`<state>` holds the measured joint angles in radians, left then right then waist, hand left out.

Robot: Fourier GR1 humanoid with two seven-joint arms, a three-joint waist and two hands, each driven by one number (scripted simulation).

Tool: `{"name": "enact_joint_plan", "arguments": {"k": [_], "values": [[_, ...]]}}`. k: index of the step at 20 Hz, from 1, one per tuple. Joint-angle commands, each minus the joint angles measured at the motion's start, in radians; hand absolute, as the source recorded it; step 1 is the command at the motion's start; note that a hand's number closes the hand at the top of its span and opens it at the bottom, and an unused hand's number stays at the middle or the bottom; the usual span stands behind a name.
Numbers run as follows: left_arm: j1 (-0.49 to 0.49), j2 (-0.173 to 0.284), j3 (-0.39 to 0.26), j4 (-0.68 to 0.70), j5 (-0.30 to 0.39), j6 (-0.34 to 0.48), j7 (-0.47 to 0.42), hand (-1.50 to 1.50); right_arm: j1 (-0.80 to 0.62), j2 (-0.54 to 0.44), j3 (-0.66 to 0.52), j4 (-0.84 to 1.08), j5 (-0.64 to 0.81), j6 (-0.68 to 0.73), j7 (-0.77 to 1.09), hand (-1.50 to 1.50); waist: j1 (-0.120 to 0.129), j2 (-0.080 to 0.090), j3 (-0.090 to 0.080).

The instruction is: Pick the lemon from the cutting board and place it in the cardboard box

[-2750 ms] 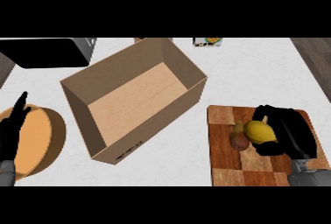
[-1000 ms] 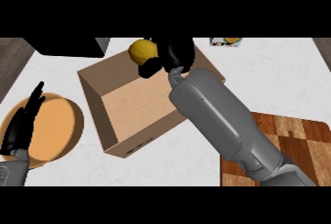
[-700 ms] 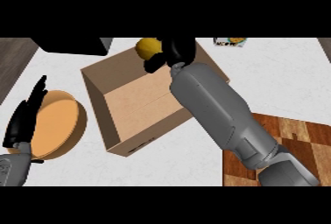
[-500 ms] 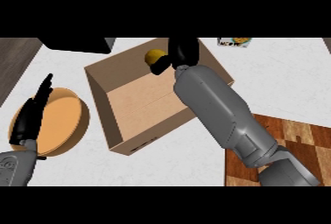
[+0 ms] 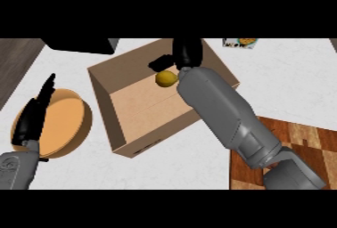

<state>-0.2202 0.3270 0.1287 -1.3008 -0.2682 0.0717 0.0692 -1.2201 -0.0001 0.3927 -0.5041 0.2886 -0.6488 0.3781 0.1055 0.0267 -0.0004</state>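
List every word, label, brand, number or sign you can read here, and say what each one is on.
No text here can be read.
Small packet at the counter's far edge: a printed front with orange shapes, with any lettering too small and blurred to read.
Cardboard box: a dark mark on its near outer wall, a slot or a print, I cannot tell which.

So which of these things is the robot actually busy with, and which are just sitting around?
In the job:
yellow lemon
open brown cardboard box
wooden cutting board
right hand, over the box beside the lemon

Just lying about:
round orange-tan bowl
small printed packet
dark object at the counter's far edge
left hand, resting
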Motion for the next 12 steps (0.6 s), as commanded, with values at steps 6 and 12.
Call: {"name": "enact_joint_plan", "arguments": {"k": [6, 12], "values": [[0.053, 0.022, 0.043, 0.012, 0.008, 0.010, -0.047, 0.00, 0.091, 0.000, -0.099, -0.081, -0.147, -0.208, -0.266, -1.50, -0.060, -0.014, 0.001], [0.135, 0.020, 0.064, -0.066, 0.038, -0.014, -0.011, 0.00, 0.132, -0.043, -0.216, -0.162, -0.210, -0.075, -0.356, -1.50, -0.093, -0.027, 0.001]]}}
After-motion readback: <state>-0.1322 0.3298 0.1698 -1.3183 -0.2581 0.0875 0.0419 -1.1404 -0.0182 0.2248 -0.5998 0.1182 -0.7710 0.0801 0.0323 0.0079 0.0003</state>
